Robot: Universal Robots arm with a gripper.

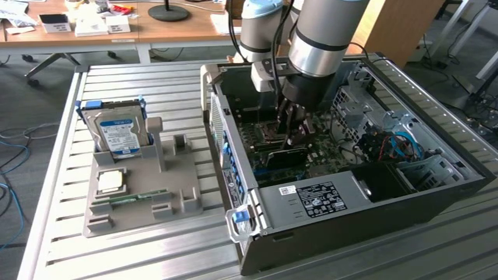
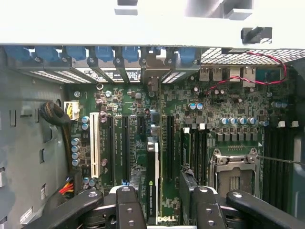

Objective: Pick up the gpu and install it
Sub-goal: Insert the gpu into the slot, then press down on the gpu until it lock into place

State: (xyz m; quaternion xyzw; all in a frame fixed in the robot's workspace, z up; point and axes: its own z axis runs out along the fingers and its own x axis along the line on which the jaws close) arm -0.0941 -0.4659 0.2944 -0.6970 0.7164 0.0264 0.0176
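Wrist view: gpu [image 2: 152,183] edge-on, black, standing upright in motherboard [image 2: 190,119] slot.

gpu [image 2: 152,181] upright in motherboard slot

You see an open computer case [image 1: 374,204] on a slatted metal desk [image 1: 155,251]. To the exterior view's left, a grey holder [image 1: 140,198] carries an upright hard drive [image 1: 118,134].

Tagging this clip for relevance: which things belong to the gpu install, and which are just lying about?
Job: gpu, upright on the motherboard; gripper, open around it; computer case.
Lying about: hard drive, memory stick, grey holder.
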